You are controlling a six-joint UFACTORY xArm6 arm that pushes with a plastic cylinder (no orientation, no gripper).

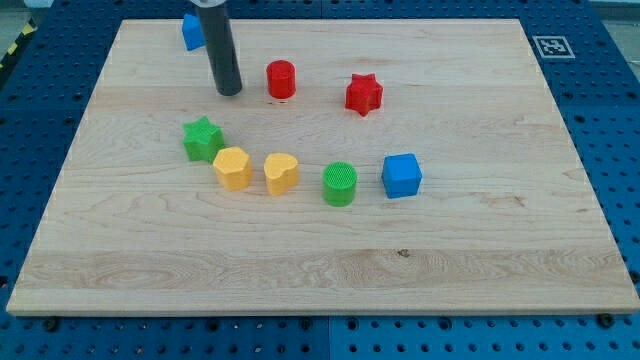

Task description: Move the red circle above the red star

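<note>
The red circle (281, 79) stands near the view's top, left of centre. The red star (364, 94) lies to its right and slightly lower, apart from it. My tip (229, 92) is on the board just left of the red circle, a small gap between them. The rod rises from the tip to the view's top edge.
A blue block (192, 31) sits at the view's top left, partly behind the rod. Below lie a green star (203, 138), a yellow hexagon (233, 167), a yellow heart (281, 173), a green circle (340, 184) and a blue cube (402, 175). The wooden board (500, 260) ends on all sides.
</note>
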